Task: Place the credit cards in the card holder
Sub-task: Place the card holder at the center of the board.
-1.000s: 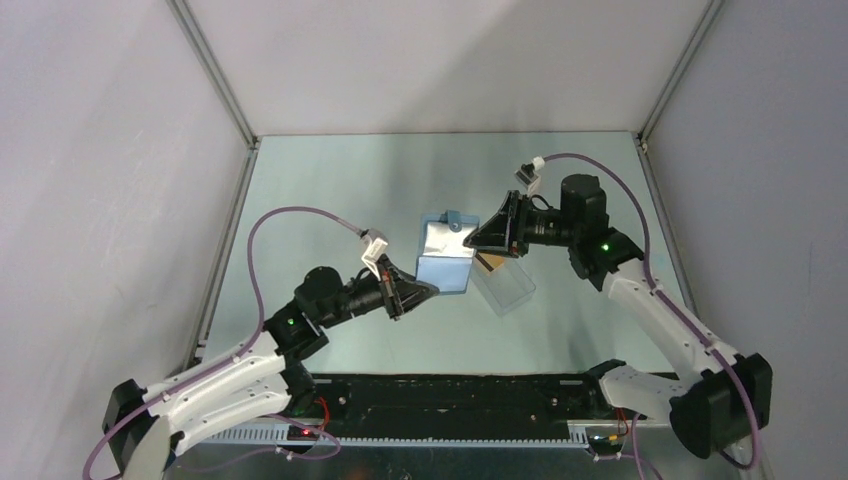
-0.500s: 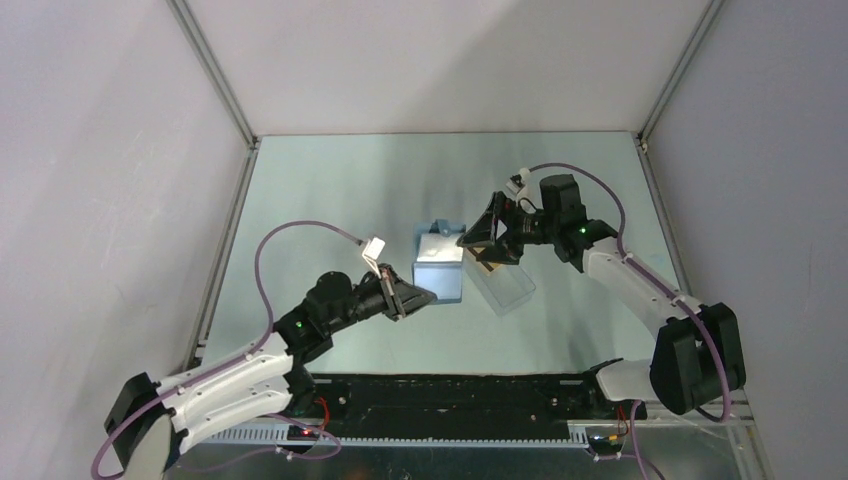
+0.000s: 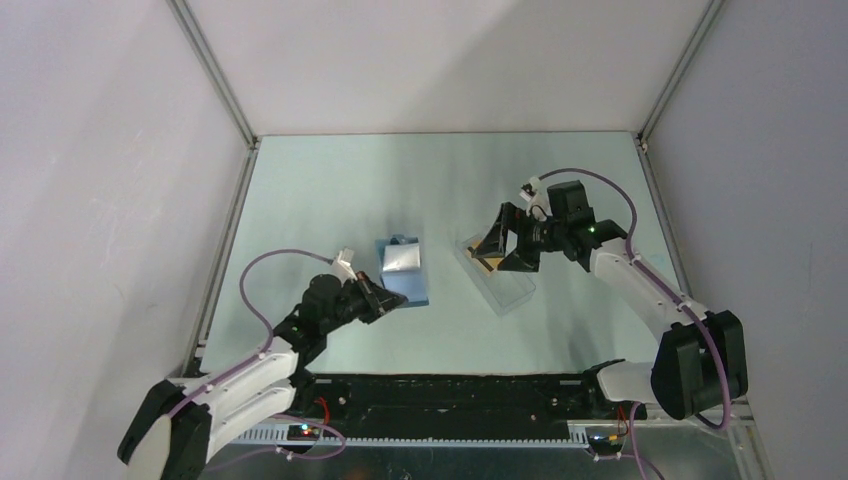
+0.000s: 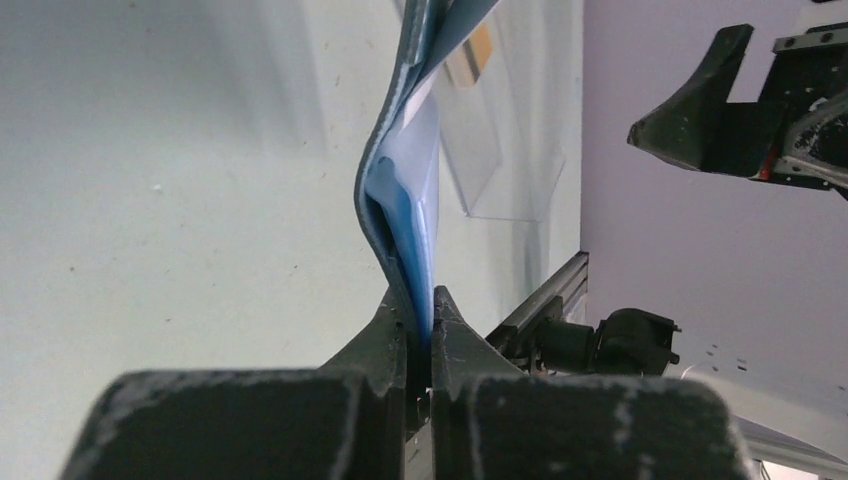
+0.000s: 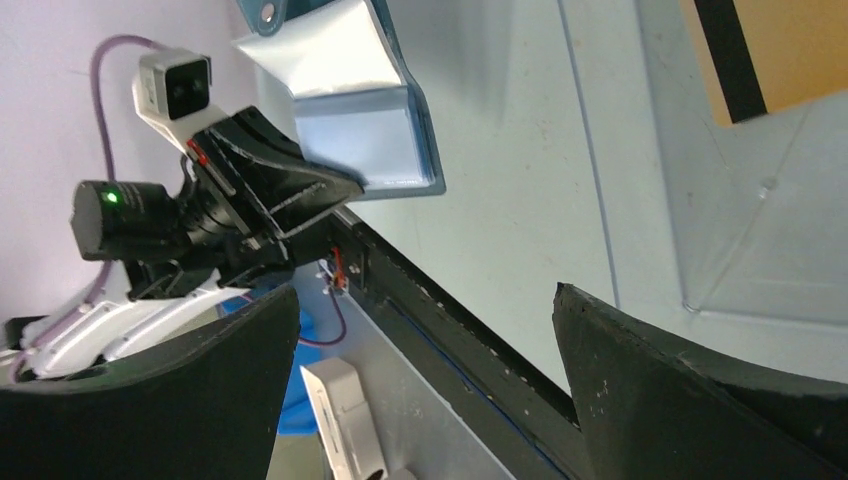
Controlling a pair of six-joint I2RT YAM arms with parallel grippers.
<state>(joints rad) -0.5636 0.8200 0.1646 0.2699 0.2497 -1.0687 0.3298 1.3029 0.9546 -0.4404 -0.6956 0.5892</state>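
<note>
Our left pincer [image 4: 420,310] is clamped tight on the near edge of the blue card holder [image 4: 405,190], which bends away ahead of its tips, paler inside. Our right pincer [image 5: 430,345] is spread wide and holds nothing. Just ahead of it, an orange-gold credit card [image 5: 775,50] with a black stripe lies in a clear box [image 5: 745,235] on the surface [image 3: 330,190]. The holder is well apart from this pincer.
</note>
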